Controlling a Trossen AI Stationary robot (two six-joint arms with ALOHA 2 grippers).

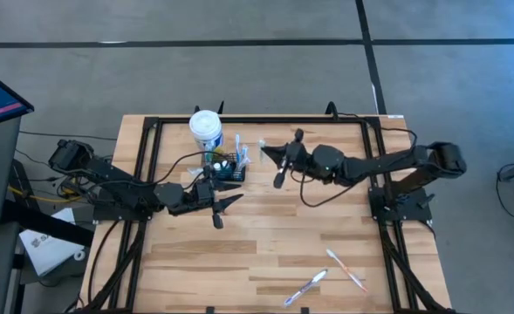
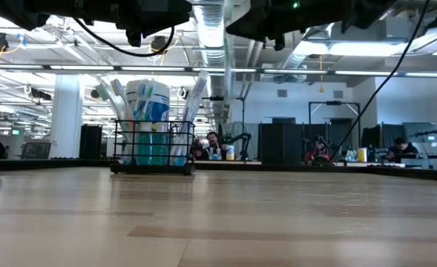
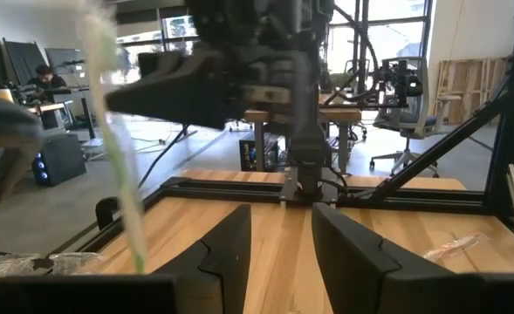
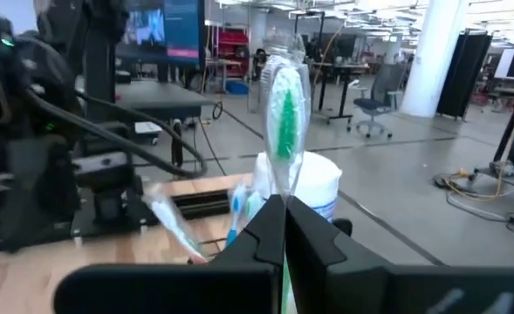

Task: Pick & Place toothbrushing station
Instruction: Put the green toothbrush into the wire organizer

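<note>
Two grippers by the toothbrushing station (image 1: 230,169), just beside white tub (image 1: 206,131). Left gripper (image 3: 281,222) partly open, empty; right gripper (image 4: 284,205) pinched shut on wrapped green toothbrush (image 4: 283,109). Probably light, stiff, tippy when loaded: best taken by a rim wall.

The black caddy (image 1: 229,167) sits just left of centre on the tabletop (image 1: 265,253) beside a white tub (image 1: 206,131); left claw (image 1: 224,205) near it, right claw (image 1: 277,160) just right.
</note>
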